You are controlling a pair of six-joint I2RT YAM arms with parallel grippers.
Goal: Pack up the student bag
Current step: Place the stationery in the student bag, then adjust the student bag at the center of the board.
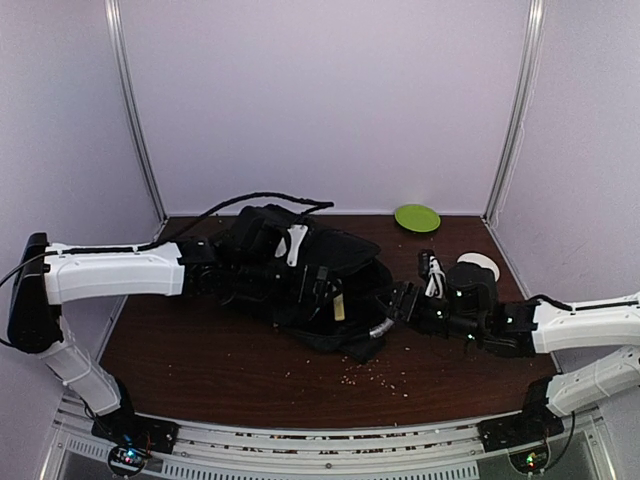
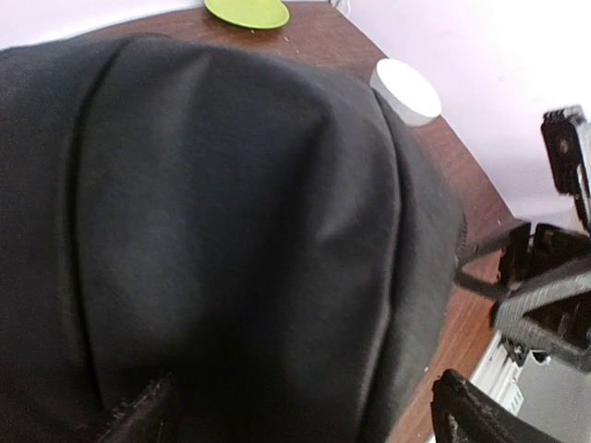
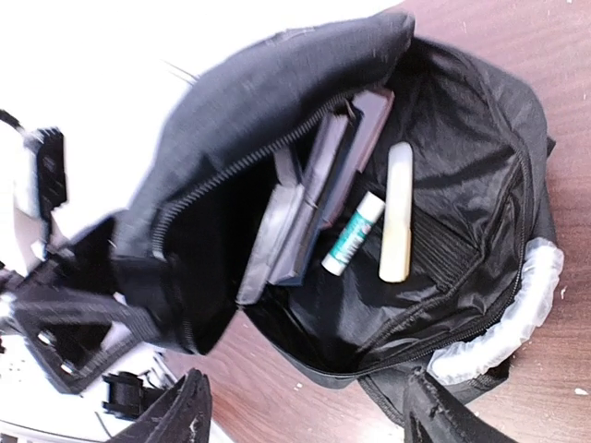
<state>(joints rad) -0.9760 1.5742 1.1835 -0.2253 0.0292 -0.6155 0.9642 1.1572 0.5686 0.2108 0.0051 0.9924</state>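
The student bag (image 1: 300, 285) is a black backpack lying in the middle of the table with its main compartment unzipped toward the right. In the right wrist view the open bag (image 3: 462, 166) holds notebooks (image 3: 305, 198), a teal-and-white glue stick (image 3: 353, 233) and a cream stick (image 3: 397, 212). Its pale grey handle (image 3: 503, 314) hangs at the lower rim. My left gripper (image 1: 232, 275) is open, its fingers spread wide over the bag's black fabric (image 2: 231, 231). My right gripper (image 1: 392, 303) is open and empty, right at the bag's mouth.
A green plate (image 1: 417, 217) lies at the back right, and a white round object (image 1: 478, 265) lies beside the right arm. Both show in the left wrist view: the plate (image 2: 247, 11) and the white object (image 2: 406, 90). Small crumbs (image 1: 375, 372) lie in front of the bag.
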